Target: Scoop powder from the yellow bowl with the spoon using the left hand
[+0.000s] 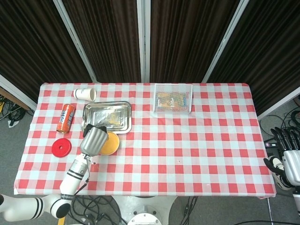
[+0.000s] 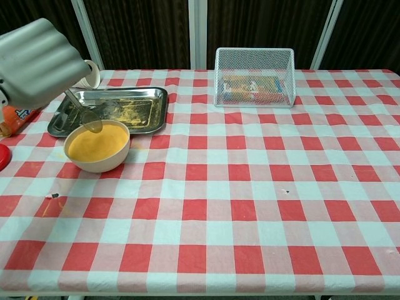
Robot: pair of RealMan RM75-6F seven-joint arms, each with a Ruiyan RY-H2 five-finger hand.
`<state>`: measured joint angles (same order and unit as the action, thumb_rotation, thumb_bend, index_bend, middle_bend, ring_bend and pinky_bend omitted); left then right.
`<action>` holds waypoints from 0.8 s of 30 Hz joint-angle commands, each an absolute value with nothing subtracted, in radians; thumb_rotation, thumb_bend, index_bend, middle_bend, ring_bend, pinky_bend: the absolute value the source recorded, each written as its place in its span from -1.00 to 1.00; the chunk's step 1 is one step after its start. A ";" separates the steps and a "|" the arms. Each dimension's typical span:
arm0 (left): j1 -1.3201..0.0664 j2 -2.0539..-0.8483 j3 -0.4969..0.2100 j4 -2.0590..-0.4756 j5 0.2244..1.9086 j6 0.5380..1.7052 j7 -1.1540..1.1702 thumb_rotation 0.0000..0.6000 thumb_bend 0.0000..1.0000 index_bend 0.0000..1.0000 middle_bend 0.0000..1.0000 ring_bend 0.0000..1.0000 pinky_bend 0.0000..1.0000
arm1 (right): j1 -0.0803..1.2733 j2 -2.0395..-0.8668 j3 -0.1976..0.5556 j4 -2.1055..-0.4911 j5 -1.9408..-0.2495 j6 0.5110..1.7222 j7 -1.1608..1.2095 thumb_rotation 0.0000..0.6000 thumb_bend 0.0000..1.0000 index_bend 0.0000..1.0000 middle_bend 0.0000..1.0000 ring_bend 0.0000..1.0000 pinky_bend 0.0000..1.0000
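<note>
The yellow bowl [image 2: 98, 145] of orange-yellow powder stands at the table's left front, just before the metal tray [image 2: 134, 119]. My left hand [image 2: 37, 59] hovers above and left of it, holding a thin metal spoon [image 2: 84, 111] that slants down to the right. The spoon's tip hangs just over the powder's far edge; how much powder it carries I cannot tell. In the head view the left hand [image 1: 93, 139] covers the left part of the bowl [image 1: 111, 143]. My right hand [image 1: 290, 161] hangs off the table's right edge, fingers apart, holding nothing.
A paper cup [image 2: 92, 73] lies on its side behind the tray. An orange can [image 1: 66, 118] and a red lid [image 1: 61, 148] lie left of the bowl. A wire basket [image 2: 254, 77] with packets stands at the back centre. A small dark speck [image 2: 53, 195] lies before the bowl.
</note>
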<state>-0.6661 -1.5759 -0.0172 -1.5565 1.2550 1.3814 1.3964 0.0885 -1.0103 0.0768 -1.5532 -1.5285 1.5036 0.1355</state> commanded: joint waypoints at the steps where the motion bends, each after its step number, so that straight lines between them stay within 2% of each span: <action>1: -0.664 -1.547 -0.123 -1.593 1.149 1.296 1.147 1.00 -0.14 0.36 0.96 0.88 0.86 | 0.089 -1.011 0.078 -1.551 -1.528 1.503 0.138 1.00 -0.65 -1.00 -0.87 -1.00 -1.00; 6: -0.675 -1.511 -0.231 -1.619 0.997 1.197 0.949 1.00 -0.14 0.36 0.96 0.88 0.86 | 0.094 -1.014 0.078 -1.547 -1.529 1.496 0.142 1.00 -0.65 -1.00 -0.87 -1.00 -1.00; 12: -0.715 -1.500 -0.307 -1.554 0.830 1.068 0.813 1.00 -0.15 0.36 0.96 0.88 0.86 | 0.095 -1.015 0.079 -1.543 -1.528 1.494 0.148 1.00 -0.65 -1.00 -0.87 -1.00 -1.00; 18: -0.773 -1.554 -0.339 -1.412 0.717 1.010 0.771 1.00 -0.15 0.33 0.96 0.88 0.86 | 0.096 -1.016 0.077 -1.541 -1.529 1.492 0.150 1.00 -0.65 -1.00 -0.87 -1.00 -1.00; 24: -0.829 -1.594 -0.321 -1.312 0.630 0.956 0.797 1.00 -0.16 0.10 0.95 0.88 0.86 | 0.093 -1.015 0.077 -1.542 -1.526 1.493 0.149 1.00 -0.66 -1.00 -0.87 -1.00 -1.00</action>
